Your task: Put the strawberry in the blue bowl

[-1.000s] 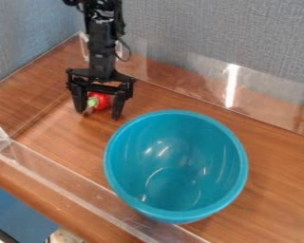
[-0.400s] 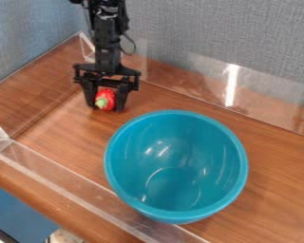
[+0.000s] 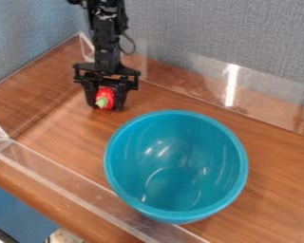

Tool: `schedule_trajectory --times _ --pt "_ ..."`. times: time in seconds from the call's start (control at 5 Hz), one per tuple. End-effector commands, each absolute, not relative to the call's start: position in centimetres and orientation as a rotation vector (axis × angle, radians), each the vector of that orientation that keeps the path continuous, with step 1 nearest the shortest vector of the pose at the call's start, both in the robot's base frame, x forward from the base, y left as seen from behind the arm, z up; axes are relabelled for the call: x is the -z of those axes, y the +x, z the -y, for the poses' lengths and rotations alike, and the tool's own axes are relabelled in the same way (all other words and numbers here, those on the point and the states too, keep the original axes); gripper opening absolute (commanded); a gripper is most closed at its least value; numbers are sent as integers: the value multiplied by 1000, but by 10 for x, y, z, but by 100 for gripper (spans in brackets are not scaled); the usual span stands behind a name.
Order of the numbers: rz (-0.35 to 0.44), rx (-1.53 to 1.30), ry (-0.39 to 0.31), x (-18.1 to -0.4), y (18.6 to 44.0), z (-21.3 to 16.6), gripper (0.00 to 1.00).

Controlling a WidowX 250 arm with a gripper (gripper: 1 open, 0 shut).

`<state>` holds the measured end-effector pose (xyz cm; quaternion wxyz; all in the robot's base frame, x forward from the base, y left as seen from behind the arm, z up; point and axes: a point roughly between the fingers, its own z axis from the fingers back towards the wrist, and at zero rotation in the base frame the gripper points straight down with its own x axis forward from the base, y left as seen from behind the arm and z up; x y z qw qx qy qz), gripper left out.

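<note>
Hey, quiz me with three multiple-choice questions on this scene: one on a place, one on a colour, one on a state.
1. Where is the strawberry?
A) Inside the bowl
B) Between the gripper's fingers
C) Behind the wall

2. What colour is the bowl?
A) Yellow
B) White
C) Teal-blue

3. What state is the bowl in?
A) Upright, open side up
B) Upside down
C) Tipped on its side

Answers:
1 B: the strawberry shows between the fingers of the gripper.
2 C: the bowl is teal-blue all over.
3 A: its inside and round bottom face up.
</note>
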<state>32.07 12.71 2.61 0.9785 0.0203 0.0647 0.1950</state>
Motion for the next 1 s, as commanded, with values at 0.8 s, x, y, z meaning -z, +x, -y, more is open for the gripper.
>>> schedule_trajectory --times 0.8 --pt "25 -338 27 -92 294 -93 0"
